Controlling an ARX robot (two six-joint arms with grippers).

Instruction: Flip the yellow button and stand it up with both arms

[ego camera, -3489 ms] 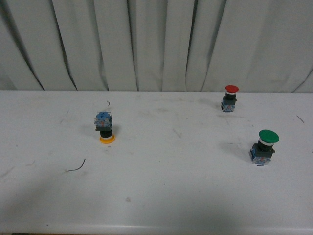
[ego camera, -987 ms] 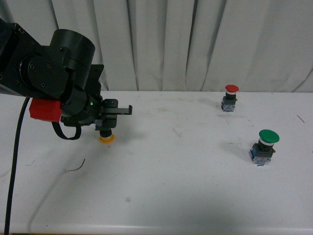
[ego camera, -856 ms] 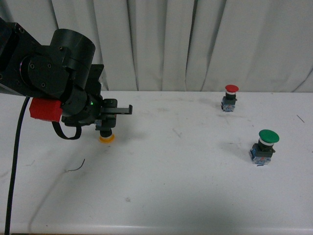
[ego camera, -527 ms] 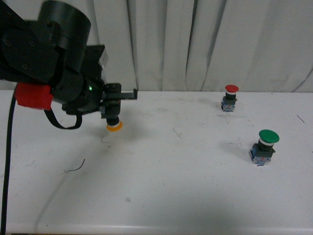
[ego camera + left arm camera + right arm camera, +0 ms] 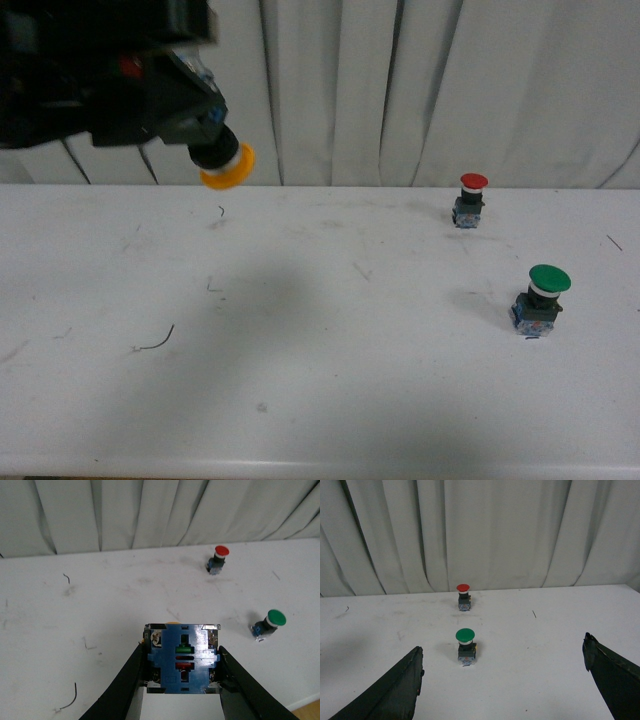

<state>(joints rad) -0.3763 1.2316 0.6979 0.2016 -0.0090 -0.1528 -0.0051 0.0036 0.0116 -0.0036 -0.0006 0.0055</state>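
My left gripper (image 5: 205, 135) is shut on the yellow button (image 5: 226, 168) and holds it high above the table at the upper left, with its yellow cap pointing down and to the right. In the left wrist view the button's blue block base (image 5: 182, 658) sits clamped between the two black fingers (image 5: 135, 672), with only a sliver of the cap showing beyond it. My right gripper (image 5: 502, 667) is open and empty above the table, its fingers wide apart. It does not show in the front view.
A red-capped button (image 5: 470, 199) stands upright at the back right, and a larger green-capped button (image 5: 541, 298) stands nearer on the right. Both also show in the right wrist view, red (image 5: 463, 596) and green (image 5: 466, 645). Thin wire scraps (image 5: 155, 340) lie on the white table. A curtain hangs behind.
My left arm came in, closed on the yellow button where it lay cap-down on the table, and has lifted it up and toward the front. The cap now tilts outward.
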